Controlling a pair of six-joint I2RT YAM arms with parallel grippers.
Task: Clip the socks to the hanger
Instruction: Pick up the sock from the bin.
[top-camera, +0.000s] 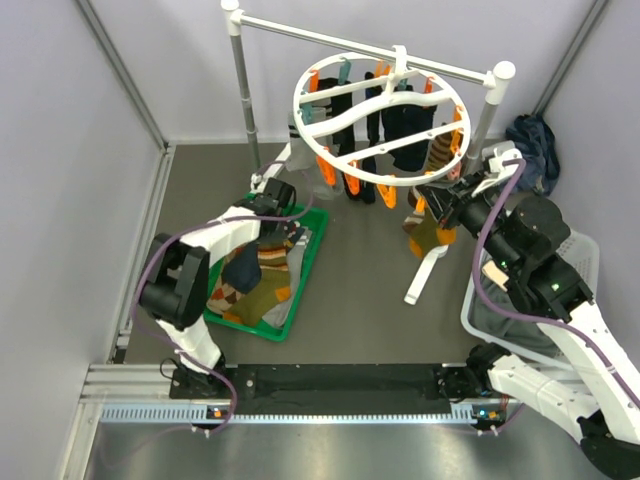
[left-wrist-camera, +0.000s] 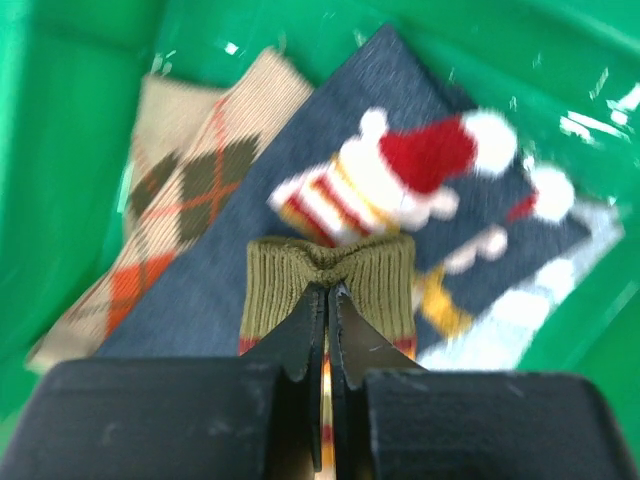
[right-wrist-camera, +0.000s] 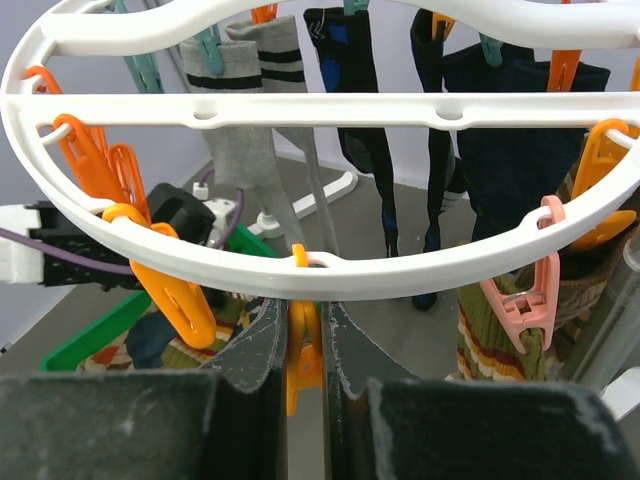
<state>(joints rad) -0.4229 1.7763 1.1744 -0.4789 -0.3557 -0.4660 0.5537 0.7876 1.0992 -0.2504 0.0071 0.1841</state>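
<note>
I see left pincer (left-wrist-camera: 327, 295) pinching olive sock (left-wrist-camera: 375, 280) by cuff, over green tray (top-camera: 312, 262). Right pincer (right-wrist-camera: 303, 312) squeezing orange clip (right-wrist-camera: 300, 375) on hanger (right-wrist-camera: 400, 275) near rim. Clip sits 3 o'clock from sock in top view; I'd bring sock across with left arm.

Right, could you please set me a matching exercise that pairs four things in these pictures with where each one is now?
Things:
1. olive-cuffed sock
2. orange clip
3. grey sock
4. argyle sock

Places:
A. lying in the green tray
B. hanging under a teal clip on the hanger
C. pinched in the left gripper
D. between the right gripper's fingers

Pairs: 1-C, 2-D, 3-B, 4-A.
</note>
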